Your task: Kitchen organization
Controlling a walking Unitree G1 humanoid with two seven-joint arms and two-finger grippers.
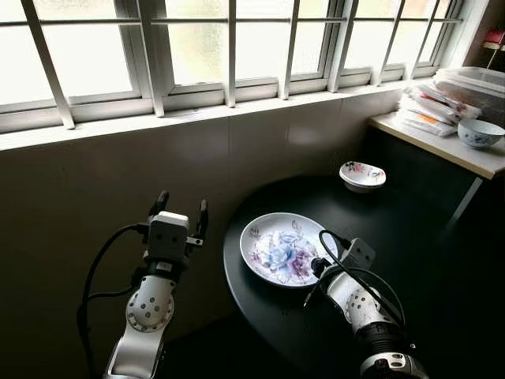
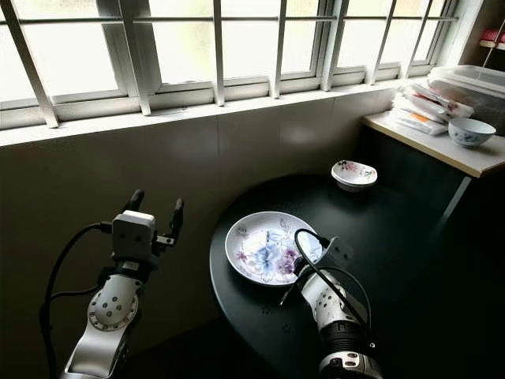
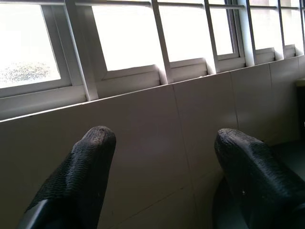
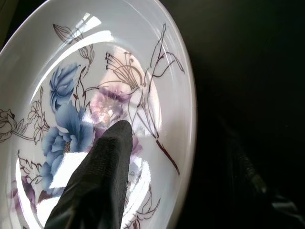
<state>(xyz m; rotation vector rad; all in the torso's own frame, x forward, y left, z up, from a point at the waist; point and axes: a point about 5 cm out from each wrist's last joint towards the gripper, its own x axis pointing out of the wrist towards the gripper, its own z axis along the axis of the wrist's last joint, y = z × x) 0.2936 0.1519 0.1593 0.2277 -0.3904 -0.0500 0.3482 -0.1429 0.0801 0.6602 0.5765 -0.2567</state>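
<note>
On round black worktop [image 1: 410, 260], floral plate [image 1: 272, 246] sits near left edge. Right gripper [image 4: 157, 157] straddles plate rim: one finger [image 4: 102, 176] inside, other under rim, obscured by dark; grip unconfirmed. Left gripper [image 1: 181, 212] raised facing tiled wall [image 3: 143, 138], fingers [image 3: 83, 176] spread, empty.

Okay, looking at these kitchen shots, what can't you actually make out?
- Right gripper: second finger lost in the dark beside the white floral plate, right wrist view; grip unclear.
- Stacked packets on the pale shelf: labels too small.
- Small floral bowl: contents indistinct.
</note>
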